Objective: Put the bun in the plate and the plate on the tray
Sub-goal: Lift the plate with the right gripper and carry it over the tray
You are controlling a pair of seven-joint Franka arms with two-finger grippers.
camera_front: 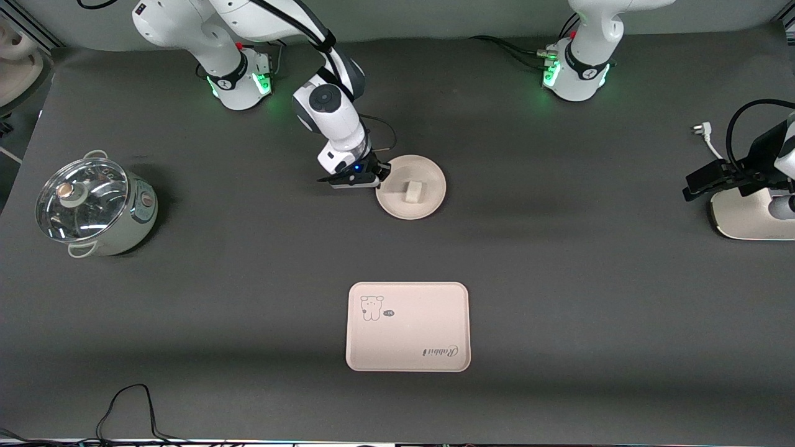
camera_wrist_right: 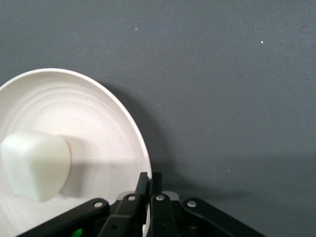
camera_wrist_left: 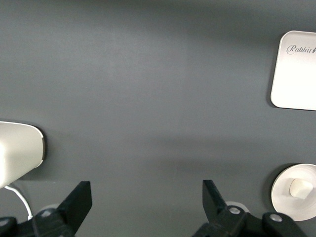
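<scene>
1. Resting on the dark counter (camera_front: 559,279), the tray (camera_front: 408,327) lies nearer the front camera than the plate (camera_front: 412,187), well apart from it; that gap is what the carry must cover.
2. The plate sits mid-counter with the bun (camera_front: 412,190) already on it.
3. The right claw (camera_front: 376,180) is at the plate's rim on the right arm's side, fingers pressed together on the rim (camera_wrist_right: 146,190).
4. The left claw (camera_wrist_left: 147,200) waits spread and empty at the left arm's end.
</scene>
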